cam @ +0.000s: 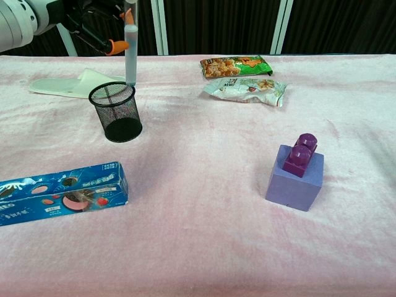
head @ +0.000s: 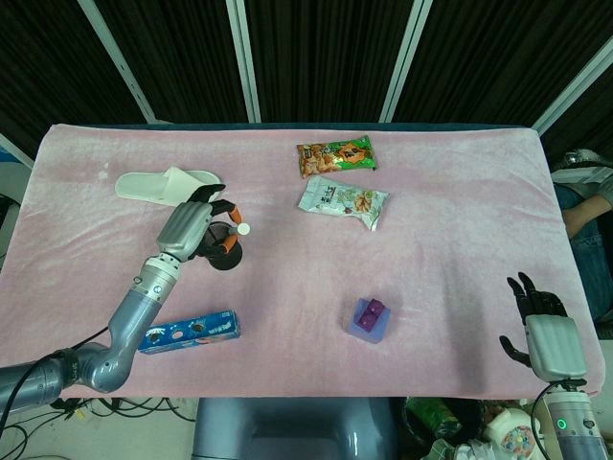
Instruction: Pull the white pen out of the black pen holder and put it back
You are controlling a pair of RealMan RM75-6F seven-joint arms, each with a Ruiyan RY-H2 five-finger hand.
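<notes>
- The left hand (head: 196,228) is raised above the black pen holder (cam: 116,112), its forearm running down to the lower left of the head view; its orange-tipped fingers (cam: 113,44) pinch the white pen (cam: 130,59) near its upper part.
- The pen hangs nearly upright in that grip — in the chest view its lower end sits just over the holder's rim, at the back edge, and its top runs out of the frame. Whether the tip is fully clear of the rim cannot be told.
- From the head view only the pen's white cap (head: 244,229) shows, just beside the hand and over the holder's mouth.
- The right hand (head: 538,316) rests at the lower right corner of the head view, above the table near its right edge, palm down with fingers spread and holding nothing.
- One mesh pen holder stands upright on the pink tablecloth (head: 450,211), with one pen in play.
- One white slipper (head: 165,185) lies just behind the holder, near the table's left side.
- Two snack packets lie at the far middle — an orange-and-green one (head: 334,156) and a pale one (head: 342,201) just in front of it.
- One blue cookie box (cam: 62,192) lies flat near the front left edge.
- One lilac block (cam: 296,177) sits front right, with a darker purple piece (cam: 301,154) on top.
</notes>
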